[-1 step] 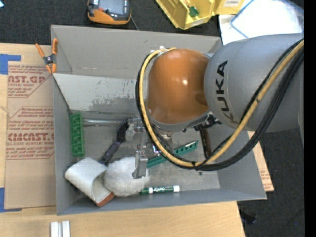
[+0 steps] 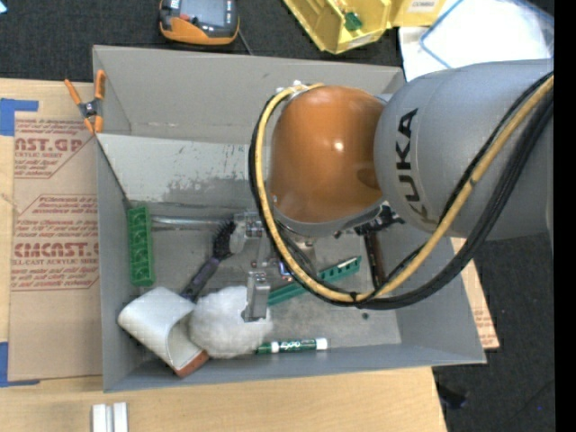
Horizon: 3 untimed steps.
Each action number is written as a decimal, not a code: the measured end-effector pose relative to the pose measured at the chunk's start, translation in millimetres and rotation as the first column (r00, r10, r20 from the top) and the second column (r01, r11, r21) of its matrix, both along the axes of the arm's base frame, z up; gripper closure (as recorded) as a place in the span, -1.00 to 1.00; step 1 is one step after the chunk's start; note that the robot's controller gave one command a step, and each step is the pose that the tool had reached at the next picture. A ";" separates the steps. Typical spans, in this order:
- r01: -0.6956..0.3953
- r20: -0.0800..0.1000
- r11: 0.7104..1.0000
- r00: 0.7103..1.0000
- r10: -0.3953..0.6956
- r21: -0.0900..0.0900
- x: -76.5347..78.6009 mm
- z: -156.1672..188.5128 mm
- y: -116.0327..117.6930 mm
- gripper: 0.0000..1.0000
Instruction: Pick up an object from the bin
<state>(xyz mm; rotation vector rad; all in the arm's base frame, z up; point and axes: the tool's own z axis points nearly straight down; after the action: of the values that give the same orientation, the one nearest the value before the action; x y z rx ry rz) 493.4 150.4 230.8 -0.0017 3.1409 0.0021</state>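
One white, fluffy wad (image 2: 216,331) lies directly under the claw (image 2: 255,311), whose opening cannot be told; judged soft, light, squashy and not fragile, it is best pinched across its middle, clear of the green marker (image 2: 290,346) just beside the claw.

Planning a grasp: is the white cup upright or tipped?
Tipped. The white cup lies on its side beside the white fluffy ball.
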 end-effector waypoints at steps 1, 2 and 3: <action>-0.158 0.003 0.987 0.987 0.158 0.000 9.2 -73.9 -2.0 -1.00; -0.154 0.003 0.988 0.988 0.154 0.001 24.1 -116.6 14.7 -1.00; -0.207 -0.002 0.978 0.978 0.207 -0.002 25.2 -99.3 22.2 -1.00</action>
<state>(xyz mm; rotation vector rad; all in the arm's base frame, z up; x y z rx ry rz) 518.6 172.6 131.5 -0.3279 3.1253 -0.0013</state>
